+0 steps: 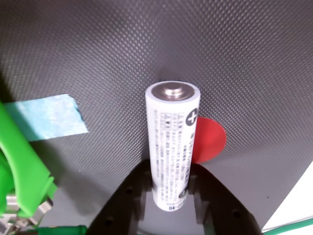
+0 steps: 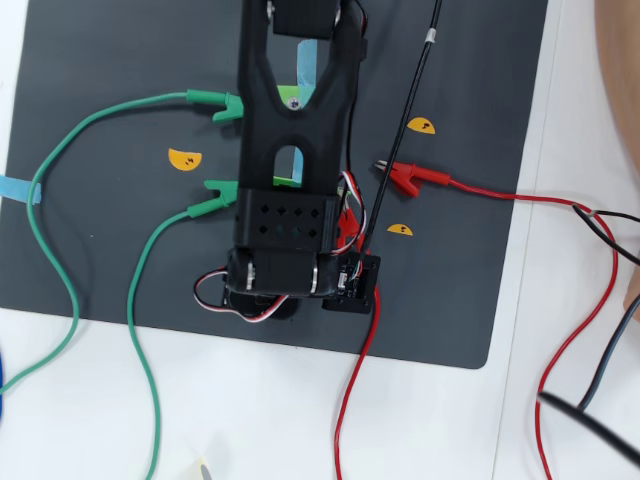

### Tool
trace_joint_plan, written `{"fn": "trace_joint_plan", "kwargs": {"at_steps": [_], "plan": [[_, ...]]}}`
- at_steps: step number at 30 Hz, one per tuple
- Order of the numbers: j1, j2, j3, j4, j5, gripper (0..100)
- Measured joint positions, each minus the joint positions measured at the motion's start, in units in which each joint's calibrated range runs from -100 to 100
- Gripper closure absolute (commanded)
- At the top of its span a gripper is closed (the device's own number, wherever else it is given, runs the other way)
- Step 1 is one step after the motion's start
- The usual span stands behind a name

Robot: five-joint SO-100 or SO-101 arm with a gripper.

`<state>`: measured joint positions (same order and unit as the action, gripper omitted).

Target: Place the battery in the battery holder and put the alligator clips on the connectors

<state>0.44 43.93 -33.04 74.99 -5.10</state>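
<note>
Clamped upright between the black gripper (image 1: 168,196) jaws in the wrist view: the battery (image 1: 172,142), a smooth white cylinder, plus end up, above the dark textured mat (image 1: 98,49) and a red round sticker (image 1: 211,142), partly hidden. At left, the bright-green battery holder (image 1: 19,166), empty as far as visible, beside blue tape (image 1: 49,117). Overhead, a red alligator clip (image 2: 412,177) right of the arm (image 2: 295,150), two green alligator clips (image 2: 215,103) left.

Black arm (image 2: 295,130) stretched across mat in overhead view; wrist low over it; gripper (image 1: 169,188) clamped on battery (image 1: 172,142), fingers (image 1: 134,196) flanking its lower end.
</note>
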Motion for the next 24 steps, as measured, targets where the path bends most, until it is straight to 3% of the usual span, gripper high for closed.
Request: {"fn": "trace_joint_plan", "kwargs": {"at_steps": [13,24], "plan": [[0.00,0.08,-2.05,0.76,-0.05,99],[0.00,-2.94,-7.86,12.84,-1.24,99]]}}
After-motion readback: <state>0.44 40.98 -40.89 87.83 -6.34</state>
